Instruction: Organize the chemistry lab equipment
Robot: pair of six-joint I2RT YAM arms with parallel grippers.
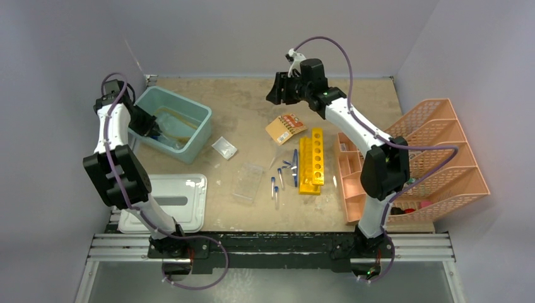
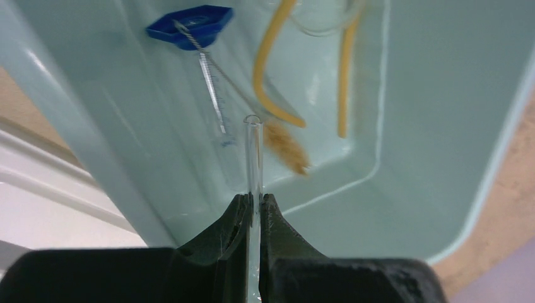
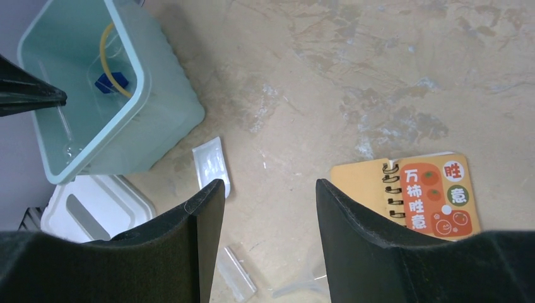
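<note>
My left gripper is shut on a thin clear glass tube and holds it inside the teal bin. In the bin lie a thin brush with a tan tip, a blue-capped clear piece and yellow tubing. My right gripper is open and empty, high over the back middle of the table. Two yellow racks, several blue-capped tubes, a clear tube rack and a small clear bag lie on the table.
An orange spiral notebook lies behind the yellow racks. A salmon-pink mesh organiser stands at the right edge. A white lid lies at the front left, near the teal bin.
</note>
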